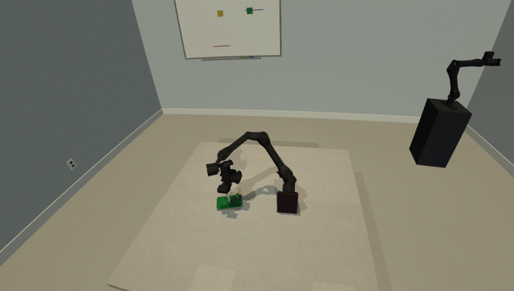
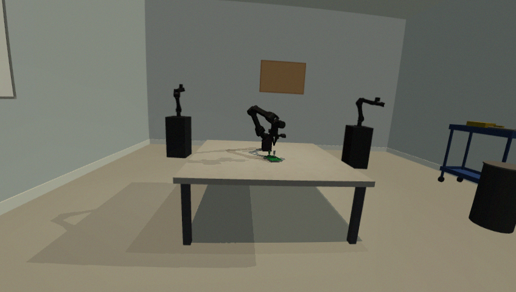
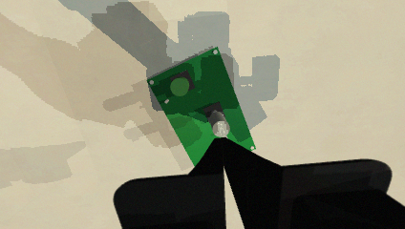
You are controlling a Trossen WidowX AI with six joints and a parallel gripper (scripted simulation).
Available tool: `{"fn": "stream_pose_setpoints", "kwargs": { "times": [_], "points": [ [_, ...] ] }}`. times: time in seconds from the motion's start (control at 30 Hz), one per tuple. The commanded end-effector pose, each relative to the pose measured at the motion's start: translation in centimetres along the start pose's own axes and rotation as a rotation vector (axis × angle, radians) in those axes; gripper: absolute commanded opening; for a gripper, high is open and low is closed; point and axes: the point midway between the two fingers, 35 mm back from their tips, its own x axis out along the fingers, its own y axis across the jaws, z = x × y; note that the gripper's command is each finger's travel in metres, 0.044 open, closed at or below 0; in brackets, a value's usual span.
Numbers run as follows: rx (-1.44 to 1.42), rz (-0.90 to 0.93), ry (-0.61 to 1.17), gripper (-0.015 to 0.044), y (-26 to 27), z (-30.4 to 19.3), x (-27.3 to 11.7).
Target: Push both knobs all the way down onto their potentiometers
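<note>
Beige table (image 2: 318, 170) under us, our gripper (image 3: 223, 143) pressed together on nothing, tip at the grey knob (image 3: 220, 128) on the circuit board (image 3: 229, 102)

Arm (image 1: 268, 147) arched over, wrist seemingly pointing down, claw (image 3: 223, 143) closed, empty.

1. A whiteboard (image 1: 228, 28) hangs on the far wall, with a yellow square (image 1: 220, 13) and a green square (image 1: 249, 10) on it.
2. A brown corkboard (image 2: 282, 76) hangs on another wall.
3. A blue cart (image 2: 474, 151) stands near a dark round bin (image 2: 494, 196).
</note>
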Motion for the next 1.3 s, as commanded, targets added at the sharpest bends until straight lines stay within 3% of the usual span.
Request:
{"fn": "stream_pose_setpoints", "kwargs": {
  "times": [0.0, 0.4, 0.6, 1.27],
  "points": [
    [-0.124, 0.009, -0.005, 0.0000, -0.30, -0.21, 0.08],
    [-0.534, 0.016, -0.010, 0.0000, -0.76, -0.66, -0.47],
    [-0.557, 0.016, -0.010, 0.0000, -0.78, -0.68, -0.50],
    [0.086, 0.018, -0.004, 0.0000, -0.79, -0.70, -0.29]
  ]
}}
